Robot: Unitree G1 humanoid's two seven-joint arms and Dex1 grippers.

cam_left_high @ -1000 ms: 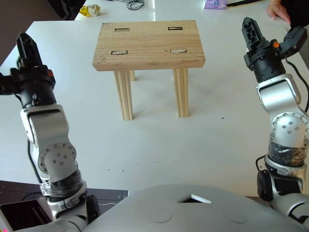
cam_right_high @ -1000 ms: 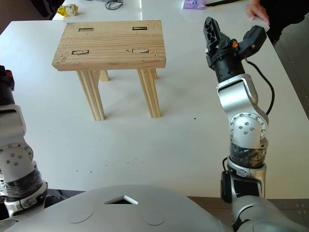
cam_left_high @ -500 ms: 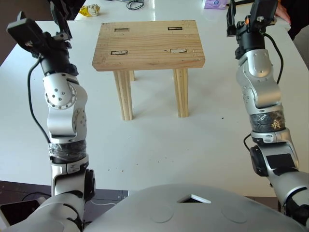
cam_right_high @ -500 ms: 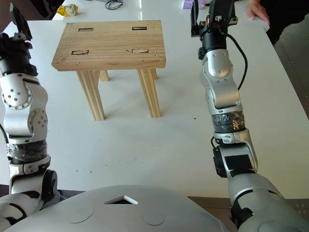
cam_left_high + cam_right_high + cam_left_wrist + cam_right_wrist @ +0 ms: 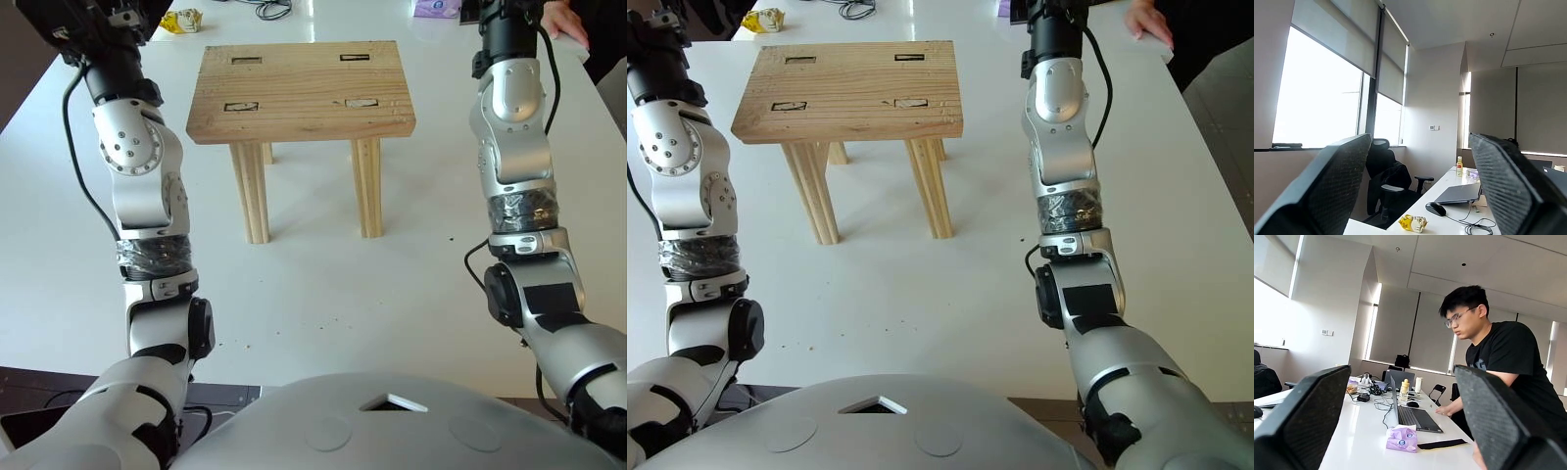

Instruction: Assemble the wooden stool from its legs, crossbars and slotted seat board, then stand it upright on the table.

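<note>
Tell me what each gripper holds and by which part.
Nothing. The left gripper and right gripper are both open and empty; the stool stands free on the table.

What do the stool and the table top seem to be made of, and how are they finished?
The stool looks like pale, unpainted softwood: grain lines run along the seat board, and the legs share its raw colour. It shows no shine, so probably unvarnished. The table has a smooth white top with some sheen, perhaps laminate or painted board.
</note>
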